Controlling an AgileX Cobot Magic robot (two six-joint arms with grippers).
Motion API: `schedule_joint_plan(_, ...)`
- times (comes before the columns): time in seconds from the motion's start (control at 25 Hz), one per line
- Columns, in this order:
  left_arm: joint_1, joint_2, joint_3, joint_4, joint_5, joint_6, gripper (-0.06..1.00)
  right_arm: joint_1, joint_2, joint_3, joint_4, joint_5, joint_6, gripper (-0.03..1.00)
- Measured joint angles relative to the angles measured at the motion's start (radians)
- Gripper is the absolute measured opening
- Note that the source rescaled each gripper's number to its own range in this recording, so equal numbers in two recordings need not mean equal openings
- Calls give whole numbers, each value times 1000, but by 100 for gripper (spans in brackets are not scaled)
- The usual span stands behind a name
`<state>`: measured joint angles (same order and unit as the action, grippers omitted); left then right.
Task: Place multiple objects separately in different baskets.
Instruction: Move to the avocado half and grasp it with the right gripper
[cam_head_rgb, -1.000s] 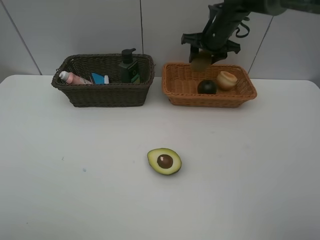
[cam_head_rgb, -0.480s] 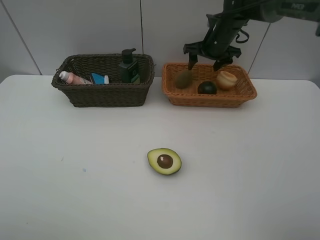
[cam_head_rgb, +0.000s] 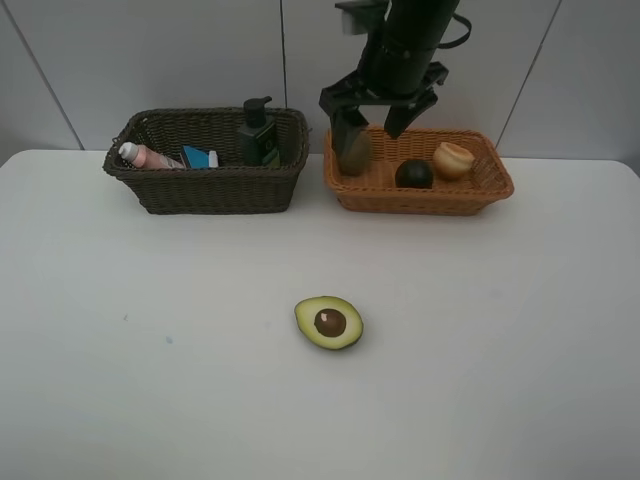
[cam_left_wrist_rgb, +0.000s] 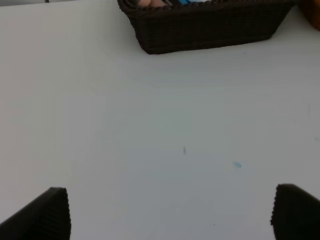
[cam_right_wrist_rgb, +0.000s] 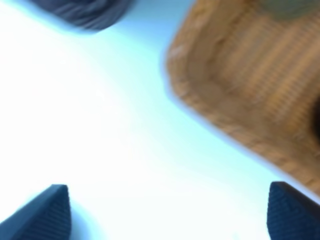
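Kiwi (cam_head_rgb: 354, 152) in orange basket (cam_head_rgb: 420, 192) sits half-hidden behind right hand (cam_head_rgb: 372, 122).

Black robot arm with a two-fingered gripper

The right gripper (cam_head_rgb: 370, 118) and its arm are matte black throughout, the thick arm segment carrying a looping black cable and a pale block near its upper end. In both wrist views the fingertips (cam_right_wrist_rgb: 47, 212) are dark wedges with fine ribbing (cam_left_wrist_rgb: 42, 216).
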<state>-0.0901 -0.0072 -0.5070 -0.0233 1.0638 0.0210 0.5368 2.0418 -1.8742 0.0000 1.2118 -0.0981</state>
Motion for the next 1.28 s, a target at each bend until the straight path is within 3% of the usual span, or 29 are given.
schedule_joint_plan(0.36, 0, 0, 0, 1, 0, 0, 100, 166, -206, 484, -6, 2, -70, 100)
schedule_joint_plan(0.52, 0, 0, 0, 1, 0, 0, 100, 195, -205, 611, 0, -128, -70, 100)
schedule_joint_plan(0.72, 0, 0, 0, 1, 0, 0, 100, 200, -205, 625, 41, -242, -70, 100)
schedule_joint_plan(0.96, 0, 0, 0, 1, 0, 0, 100, 200, -179, 625, 127, -271, -70, 100)
schedule_joint_plan(1.28, 0, 0, 0, 1, 0, 0, 100, 200, -62, 625, 73, -338, -70, 100)
